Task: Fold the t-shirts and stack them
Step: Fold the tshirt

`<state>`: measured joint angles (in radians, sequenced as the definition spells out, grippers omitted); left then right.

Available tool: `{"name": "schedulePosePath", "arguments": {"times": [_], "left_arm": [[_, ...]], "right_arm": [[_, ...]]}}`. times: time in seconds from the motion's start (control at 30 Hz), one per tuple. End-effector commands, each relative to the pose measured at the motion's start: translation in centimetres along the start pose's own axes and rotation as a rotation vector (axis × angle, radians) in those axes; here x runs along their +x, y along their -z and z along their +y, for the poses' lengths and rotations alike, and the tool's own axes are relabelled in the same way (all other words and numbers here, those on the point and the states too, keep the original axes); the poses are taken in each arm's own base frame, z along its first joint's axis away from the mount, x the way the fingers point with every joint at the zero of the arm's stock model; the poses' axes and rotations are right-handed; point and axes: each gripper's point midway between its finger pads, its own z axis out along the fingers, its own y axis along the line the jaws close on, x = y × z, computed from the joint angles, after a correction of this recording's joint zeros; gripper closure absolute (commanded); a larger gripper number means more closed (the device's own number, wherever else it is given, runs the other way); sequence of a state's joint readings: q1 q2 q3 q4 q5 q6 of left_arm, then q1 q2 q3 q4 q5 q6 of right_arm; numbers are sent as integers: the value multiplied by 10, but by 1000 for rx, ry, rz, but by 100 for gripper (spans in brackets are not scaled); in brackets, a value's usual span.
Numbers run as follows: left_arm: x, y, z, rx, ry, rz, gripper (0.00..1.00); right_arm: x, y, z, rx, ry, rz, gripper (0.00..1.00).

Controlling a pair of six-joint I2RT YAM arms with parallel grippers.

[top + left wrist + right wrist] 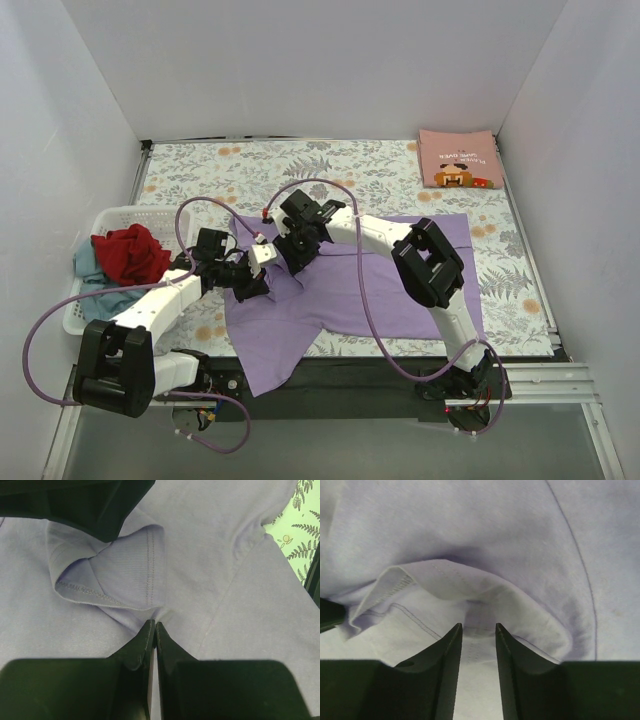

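Observation:
The lavender-purple t-shirt (380,290) lies spread on the floral table cloth, one sleeve hanging over the near edge. Both grippers meet at its left sleeve. My left gripper (258,280) (152,625) is shut, pinching a tuck of the lavender fabric (210,555) just below the folded sleeve hem (125,575). My right gripper (283,258) (479,626) stands with its jaws a narrow gap apart, straddling the rolled sleeve hem (420,587), with fabric lying between the fingers. A salmon-pink t-shirt (458,158) lies folded at the back right.
A white basket (95,225) at the table's left edge holds a red t-shirt (130,250) and a grey-blue one (90,262). White walls close in the table on three sides. The floral table cloth (300,165) shows behind the shirt.

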<state>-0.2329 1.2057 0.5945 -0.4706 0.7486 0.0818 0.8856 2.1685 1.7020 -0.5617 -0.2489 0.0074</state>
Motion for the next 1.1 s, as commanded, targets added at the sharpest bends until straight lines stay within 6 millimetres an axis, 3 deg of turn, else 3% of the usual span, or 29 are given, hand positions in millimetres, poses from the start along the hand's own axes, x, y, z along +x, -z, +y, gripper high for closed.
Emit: {"name": "schedulePosePath", "arguments": {"times": [0.0, 0.2, 0.37, 0.53, 0.83, 0.93, 0.97, 1.07], "left_arm": [[-4, 3, -3, 4, -21, -24, 100], [-4, 2, -3, 3, -16, -24, 100], [-5, 2, -3, 4, -11, -26, 100], [-4, 2, -2, -2, -13, -24, 100], [-4, 3, -2, -2, -8, -25, 100], [-5, 3, -1, -4, -9, -24, 100], [-5, 3, -1, -6, -8, -22, 100], [-5, 2, 0, -6, -9, -21, 100]], "right_arm": [[-7, 5, -8, 37, 52, -5, 60], [-7, 2, -2, 6, 47, 0, 50], [-8, -4, 7, -25, 47, 5, 50], [-4, -11, -1, 19, 55, 29, 52], [-5, -1, -8, 71, 76, 25, 67], [-9, 8, -8, 87, 93, 14, 83], [-11, 12, -7, 87, 98, 5, 94], [-13, 20, -3, 77, 107, -2, 99]]}}
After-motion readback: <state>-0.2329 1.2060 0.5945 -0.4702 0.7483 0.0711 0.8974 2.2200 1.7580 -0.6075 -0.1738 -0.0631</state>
